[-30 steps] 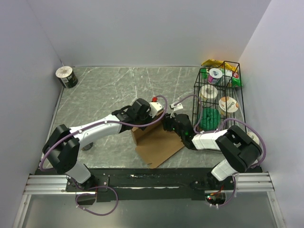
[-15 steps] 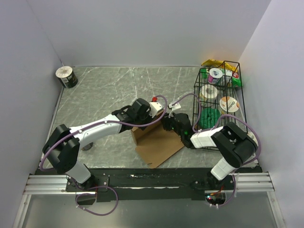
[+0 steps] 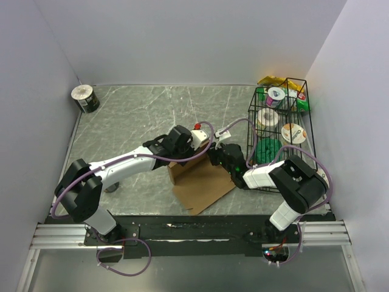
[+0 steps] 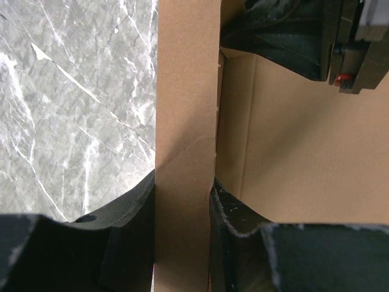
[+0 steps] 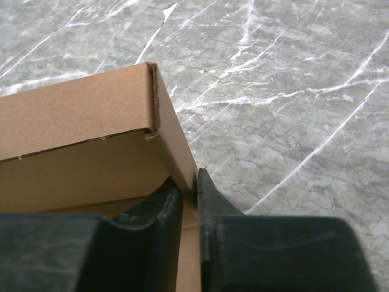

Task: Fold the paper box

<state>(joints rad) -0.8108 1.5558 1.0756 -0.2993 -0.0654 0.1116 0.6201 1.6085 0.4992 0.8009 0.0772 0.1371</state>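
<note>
- Left of the black wire basket [image 3: 309, 128], the paper box [image 3: 203, 182] lies partly folded, one long wall raised.
- The left gripper [image 4: 182, 188] is clamped on that raised wall.
- The right gripper [image 5: 189, 188] pinches the short side wall at the corner.

One paper box [image 3: 203, 182], one black wire basket [image 3: 249, 128] (several containers [image 3: 267, 117] inside), one small cylinder [image 3: 85, 98].

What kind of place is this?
Probably a robot test lab: two robot arms are bolted to the edge of a table inside plain white walls, both working on a cardboard box.
</note>
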